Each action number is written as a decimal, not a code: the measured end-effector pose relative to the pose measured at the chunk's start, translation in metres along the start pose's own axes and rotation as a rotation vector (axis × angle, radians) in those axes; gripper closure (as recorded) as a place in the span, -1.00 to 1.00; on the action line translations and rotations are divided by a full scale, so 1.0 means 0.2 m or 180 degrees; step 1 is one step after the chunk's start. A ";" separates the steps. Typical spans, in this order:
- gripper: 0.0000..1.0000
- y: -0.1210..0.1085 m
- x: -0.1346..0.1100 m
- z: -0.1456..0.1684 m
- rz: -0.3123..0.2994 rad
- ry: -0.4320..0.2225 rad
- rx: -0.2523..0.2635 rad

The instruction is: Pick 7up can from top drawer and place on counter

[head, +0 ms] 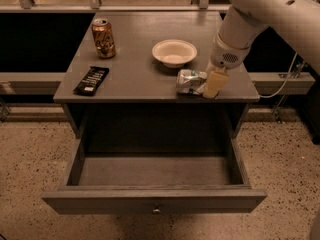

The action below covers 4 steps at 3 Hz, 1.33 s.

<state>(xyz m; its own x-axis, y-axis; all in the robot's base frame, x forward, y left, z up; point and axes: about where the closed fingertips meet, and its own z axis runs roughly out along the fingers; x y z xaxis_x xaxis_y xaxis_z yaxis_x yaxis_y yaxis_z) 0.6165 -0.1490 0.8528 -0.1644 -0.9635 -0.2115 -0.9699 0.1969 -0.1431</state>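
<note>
Sideways, the 7up can point(189, 81) lies low at the front right of the surface point(135, 71), in the right middle of the frame. The gripper point(206, 88) is releasing its right end, reaching down from the white arm point(260, 9) at upper right. Just behind the can sits a pale bowl point(174, 52). Farther left stand a gold-orange can point(103, 38) and a dark wrapped bar point(91, 80). Below, the top drawer point(150, 170) is pulled open.

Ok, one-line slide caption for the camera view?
Gripper at the 7up can, sideways on the counter front right, above the open top drawer.
</note>
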 end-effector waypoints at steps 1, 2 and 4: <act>-0.25 0.00 0.00 0.01 -0.0006 -0.0001 -0.0002; -0.68 0.00 -0.01 0.02 -0.0008 -0.0002 -0.0005; -1.00 -0.06 -0.06 0.07 0.0127 -0.0053 -0.0081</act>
